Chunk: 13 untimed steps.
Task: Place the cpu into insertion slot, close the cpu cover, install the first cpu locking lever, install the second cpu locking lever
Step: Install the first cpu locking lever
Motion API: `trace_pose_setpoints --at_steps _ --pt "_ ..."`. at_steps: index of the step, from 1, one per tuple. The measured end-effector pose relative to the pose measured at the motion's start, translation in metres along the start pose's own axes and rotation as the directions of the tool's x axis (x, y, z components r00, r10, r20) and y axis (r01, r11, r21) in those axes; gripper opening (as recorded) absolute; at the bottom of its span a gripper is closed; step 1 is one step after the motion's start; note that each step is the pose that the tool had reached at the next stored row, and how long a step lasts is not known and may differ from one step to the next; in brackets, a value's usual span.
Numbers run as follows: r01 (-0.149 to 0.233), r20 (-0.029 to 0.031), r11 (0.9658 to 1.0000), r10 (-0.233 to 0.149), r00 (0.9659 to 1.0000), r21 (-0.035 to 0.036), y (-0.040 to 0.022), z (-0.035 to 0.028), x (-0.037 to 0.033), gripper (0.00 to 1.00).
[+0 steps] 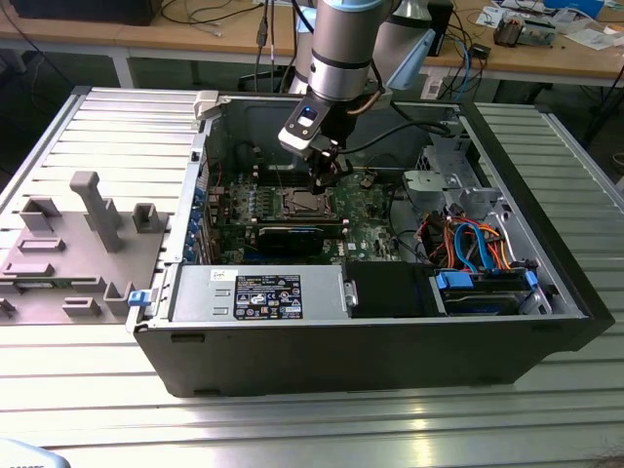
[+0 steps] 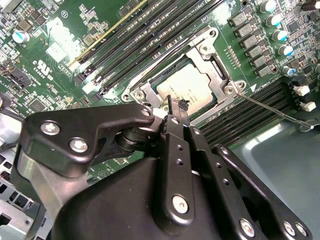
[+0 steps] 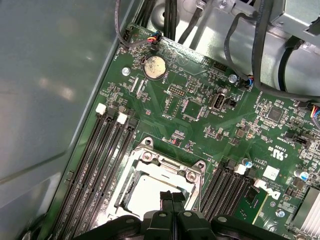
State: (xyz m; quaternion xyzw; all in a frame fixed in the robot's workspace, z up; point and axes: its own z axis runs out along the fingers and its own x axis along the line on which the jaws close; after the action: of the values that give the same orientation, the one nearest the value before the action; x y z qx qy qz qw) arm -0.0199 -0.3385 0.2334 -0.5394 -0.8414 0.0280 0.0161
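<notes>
Silvery metal cpu [image 2: 187,85]: we log it seated in the insertion slot [image 2: 217,64], the cpu cover [image 2: 216,92] lying flat around it; gripper [image 2: 176,106] fingers [image 2: 179,142] pressed together, empty, just beside the cover's edge.

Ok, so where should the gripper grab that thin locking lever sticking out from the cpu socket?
Probably near the hooked free end of the locking lever, closing across the rod from above. It is a thin wire that seems to pivot at a corner of the cpu cover, so the far end should give most leverage.
</notes>
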Motion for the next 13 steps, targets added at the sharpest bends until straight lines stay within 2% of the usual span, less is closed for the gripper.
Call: trace_pose_setpoints --at_steps 13 --pt "0.006 0.0004 1.0000 -0.006 1.0000 0.0000 0.0000 0.0001 0.0000 0.11"
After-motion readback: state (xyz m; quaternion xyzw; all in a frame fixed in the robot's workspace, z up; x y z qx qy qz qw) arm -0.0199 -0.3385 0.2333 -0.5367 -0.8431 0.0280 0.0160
